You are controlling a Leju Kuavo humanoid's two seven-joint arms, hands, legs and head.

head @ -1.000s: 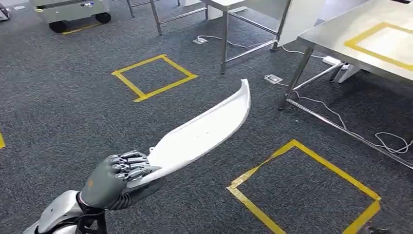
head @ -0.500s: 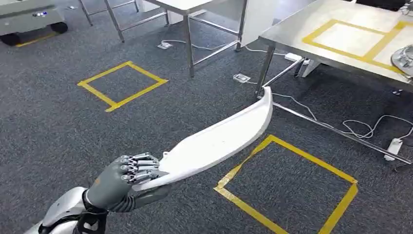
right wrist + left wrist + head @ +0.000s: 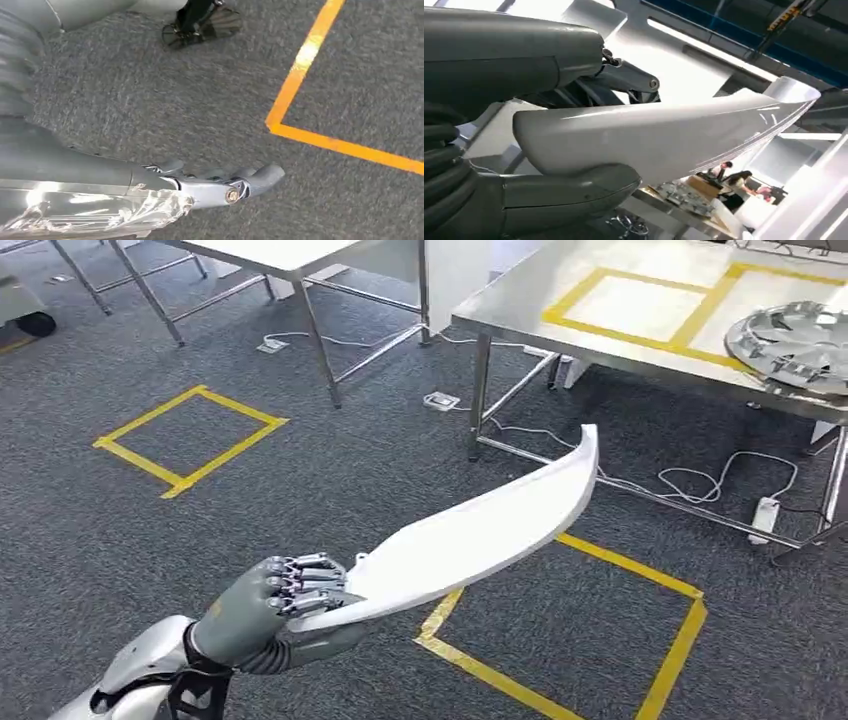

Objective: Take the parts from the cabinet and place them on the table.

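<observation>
My left hand [image 3: 262, 608] grips one end of a long, curved white panel [image 3: 480, 530]. The panel rises away from the hand, up and to the right, and its pointed tip ends above the floor just short of the steel table [image 3: 520, 302]. In the left wrist view the thumb [image 3: 569, 197] sits under the white panel [image 3: 664, 137] and the fingers [image 3: 624, 80] lie over it. My right hand [image 3: 220, 182] hangs over the grey carpet with nothing in it, its fingers loosely stretched out.
A yellow tape rectangle [image 3: 640, 295] marks the steel table, and a silver wheel cover [image 3: 795, 340] lies at its right end. Cables and a power strip [image 3: 765, 512] lie under it. Yellow tape squares [image 3: 190, 435] mark the carpet. A second table [image 3: 290, 255] stands behind.
The whole picture has shifted left as the camera turned right. The steel table and the wheel cover have come further into view. My left hand still holds the white panel the same way.
</observation>
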